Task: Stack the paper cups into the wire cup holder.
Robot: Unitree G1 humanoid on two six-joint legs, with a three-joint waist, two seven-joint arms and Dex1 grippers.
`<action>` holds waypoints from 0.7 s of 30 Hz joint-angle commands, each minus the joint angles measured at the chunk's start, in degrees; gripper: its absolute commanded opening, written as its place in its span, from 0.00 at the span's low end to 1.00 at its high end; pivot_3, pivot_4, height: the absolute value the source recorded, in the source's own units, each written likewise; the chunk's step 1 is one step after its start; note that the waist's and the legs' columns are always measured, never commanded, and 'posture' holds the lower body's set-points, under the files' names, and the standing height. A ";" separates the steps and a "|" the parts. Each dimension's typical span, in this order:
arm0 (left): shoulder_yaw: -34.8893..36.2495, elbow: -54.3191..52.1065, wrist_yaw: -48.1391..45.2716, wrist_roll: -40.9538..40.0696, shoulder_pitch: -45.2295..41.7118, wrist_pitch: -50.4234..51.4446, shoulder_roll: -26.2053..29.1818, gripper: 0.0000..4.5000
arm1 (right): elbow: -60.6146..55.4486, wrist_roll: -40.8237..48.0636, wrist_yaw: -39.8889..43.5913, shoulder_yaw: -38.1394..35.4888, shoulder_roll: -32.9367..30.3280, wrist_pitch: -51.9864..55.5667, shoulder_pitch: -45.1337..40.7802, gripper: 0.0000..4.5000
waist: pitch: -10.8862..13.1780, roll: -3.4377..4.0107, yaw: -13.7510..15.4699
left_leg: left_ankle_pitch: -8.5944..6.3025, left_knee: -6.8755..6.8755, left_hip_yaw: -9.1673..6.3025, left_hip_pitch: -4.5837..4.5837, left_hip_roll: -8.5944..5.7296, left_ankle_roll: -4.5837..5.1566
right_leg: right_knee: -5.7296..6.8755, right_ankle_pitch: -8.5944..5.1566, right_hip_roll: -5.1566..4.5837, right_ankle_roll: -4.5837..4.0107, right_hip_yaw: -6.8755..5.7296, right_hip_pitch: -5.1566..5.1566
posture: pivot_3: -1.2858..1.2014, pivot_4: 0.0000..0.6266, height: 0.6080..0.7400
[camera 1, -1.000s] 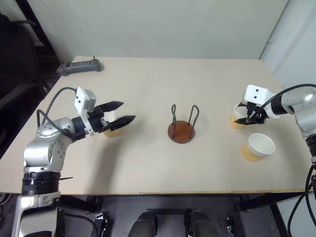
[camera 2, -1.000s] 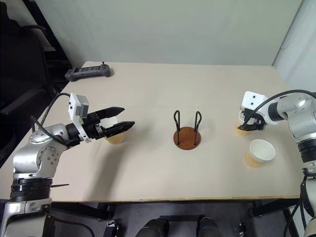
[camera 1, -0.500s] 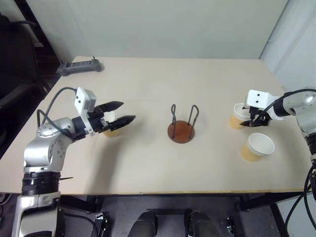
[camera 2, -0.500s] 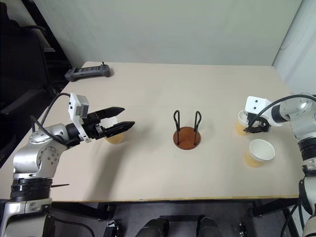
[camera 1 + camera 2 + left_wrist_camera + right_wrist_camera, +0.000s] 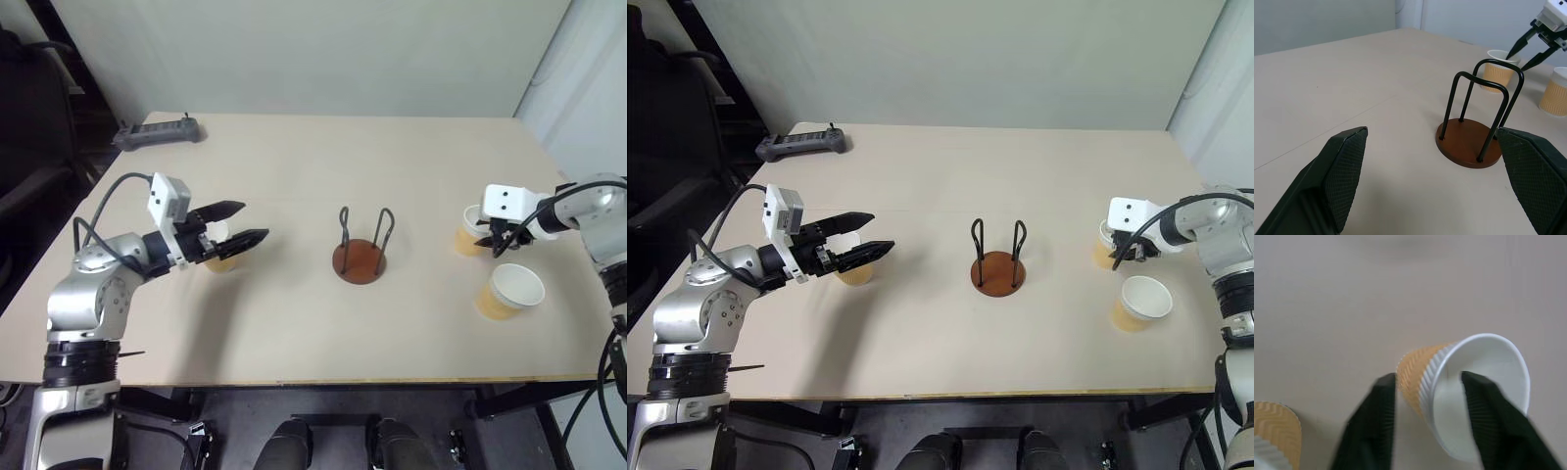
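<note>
Ribbed paper cups (image 5: 1422, 374), glossy wire cup holder (image 5: 1476, 129), matt table (image 5: 294, 166)

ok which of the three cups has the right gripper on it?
The farther paper cup on the robot's right: the right gripper straddles its rim, one finger inside.

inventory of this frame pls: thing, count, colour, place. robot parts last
paper cups: three, tan-orange with white inside; one near the left side of the table behind the left hand, two upright near the right edge.
wire cup holder: one, reddish-brown disc base with two dark wire loops; table centre, no cup in it.
handheld controller: one, dark grey; far left corner of the table.
table: one, light beige wood.
chair: dark, off the table's left side.
left hand: black fingers open, above the table left of the holder.
right hand: one black finger inside the farther right cup, one outside its wall.
</note>
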 commanded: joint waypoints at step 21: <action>-0.59 0.71 -2.74 0.66 -1.82 -0.76 1.83 1.00 | -4.87 2.73 7.15 -2.49 1.09 5.09 -12.92 0.01 | 0.01 0.02 -0.13 | -0.01 -0.01 0.02 0.03 0.05 -0.04 | 0.03 0.01 0.03 -0.07 -0.01 -0.02 | 0.52 0.24 1.00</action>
